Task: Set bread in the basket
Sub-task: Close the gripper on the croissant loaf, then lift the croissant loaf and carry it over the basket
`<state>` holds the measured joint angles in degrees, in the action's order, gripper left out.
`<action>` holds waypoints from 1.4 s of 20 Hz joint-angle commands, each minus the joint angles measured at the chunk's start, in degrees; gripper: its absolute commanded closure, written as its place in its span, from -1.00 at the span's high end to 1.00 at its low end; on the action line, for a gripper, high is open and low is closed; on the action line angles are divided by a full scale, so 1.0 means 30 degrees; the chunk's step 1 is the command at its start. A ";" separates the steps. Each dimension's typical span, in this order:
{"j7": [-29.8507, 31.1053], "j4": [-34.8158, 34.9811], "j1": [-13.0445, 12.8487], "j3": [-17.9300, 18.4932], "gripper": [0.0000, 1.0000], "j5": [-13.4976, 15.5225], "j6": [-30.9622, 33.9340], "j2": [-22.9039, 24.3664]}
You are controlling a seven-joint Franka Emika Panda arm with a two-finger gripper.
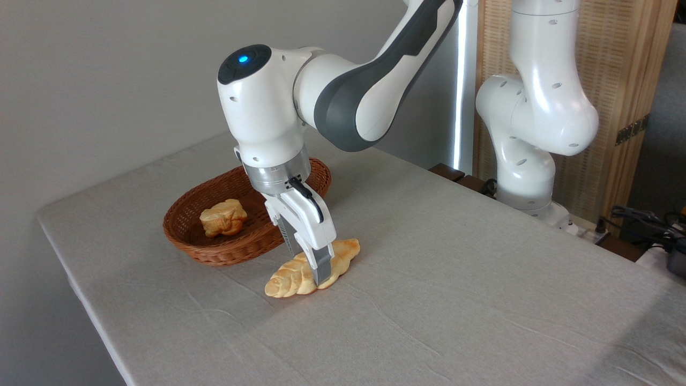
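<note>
While arm [348,102] reaches down from upper right, basket [236,249] sits left of centre, small roll [223,217] inside. Plaited loaf [292,276] lies on table [455,300] just right of basket, gripper [310,273] straddling its middle, 2 fingers [323,268] either side; clamped or not, cannot tell.

Glossy white arm [536,107] with dark grey joint panels; a blue light glows above the silver wrist ring. White gripper [310,268], grey fingers [323,269], black cable beside it.
</note>
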<state>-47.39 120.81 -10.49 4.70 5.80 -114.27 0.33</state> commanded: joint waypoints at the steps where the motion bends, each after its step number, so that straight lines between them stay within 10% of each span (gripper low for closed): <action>1: -0.0374 -0.0073 -0.0021 0.0104 0.04 -0.0205 0.0356 0.0094; 19: 0.1143 -0.3820 -0.0108 -0.0099 0.10 0.0117 0.3755 0.0534; 28: 0.6273 -0.4556 -0.0284 -0.4637 0.11 0.1348 0.3112 0.0623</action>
<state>-32.88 107.63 -11.25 -5.75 9.11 -104.36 2.37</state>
